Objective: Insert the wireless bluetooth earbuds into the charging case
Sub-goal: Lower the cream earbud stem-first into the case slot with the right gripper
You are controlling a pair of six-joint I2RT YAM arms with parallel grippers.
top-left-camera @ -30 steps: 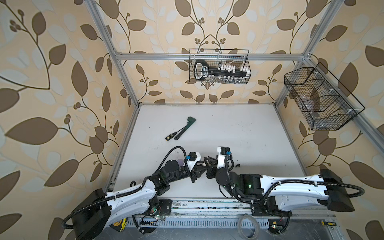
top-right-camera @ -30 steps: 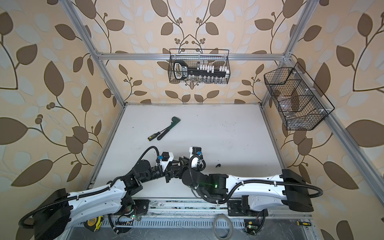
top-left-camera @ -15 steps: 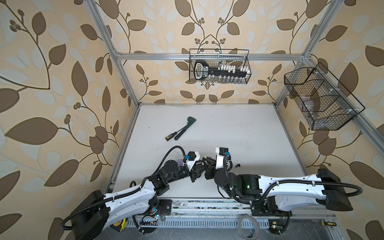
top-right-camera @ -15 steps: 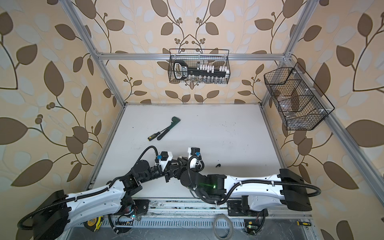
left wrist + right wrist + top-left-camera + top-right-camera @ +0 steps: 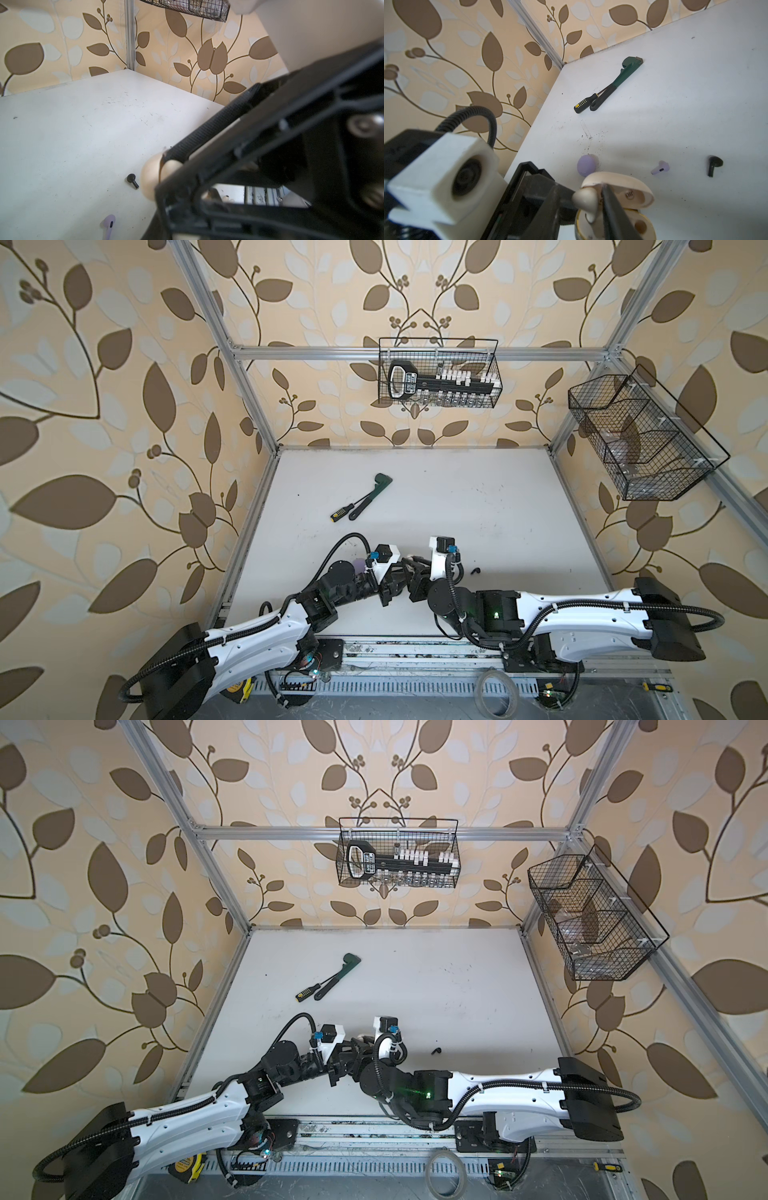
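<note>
Item: cream-white clamshell charging case (image 5: 629, 193), glossy plastic, lid swung open, small printed mark inside the lid.
Location: lower centre of the frame in both top views, at the front of the white bench (image 5: 478, 497), mostly hidden between the two arms.
Grip, left: the left pincer (image 5: 164, 170) is closed on the cream-white clamshell charging case, apparently by a thin edge near the hinge, steadying it.
Grip, right: the right pincer (image 5: 417, 577) hangs over the open case. Only one black finger (image 5: 612, 209) shows in its wrist view, but it is partly open; whether it is moving cannot be told.
In hand: cream-white stemmed earbud (image 5: 584, 199), rounded head above the tray, stem pointing down into one socket. It looks part-way in, not flush. The finger is just beside it, contact unclear.
Vacant: second socket (image 5: 640, 226), a round hole, appears empty. No partner earbud is in view.
Loose stock: lavender stemmed earbud (image 5: 660, 168), on its side on the bench near the case. Black stemmed earbud (image 5: 476, 571), lower centre of the frame, right of the arms.
Other case: round lavender charging case (image 5: 586, 165), apparently shut, just beside the cream one.
Progress: early. One earbud is going in. The lavender and black earbuds, at least, remain. No black case is seen.
</note>
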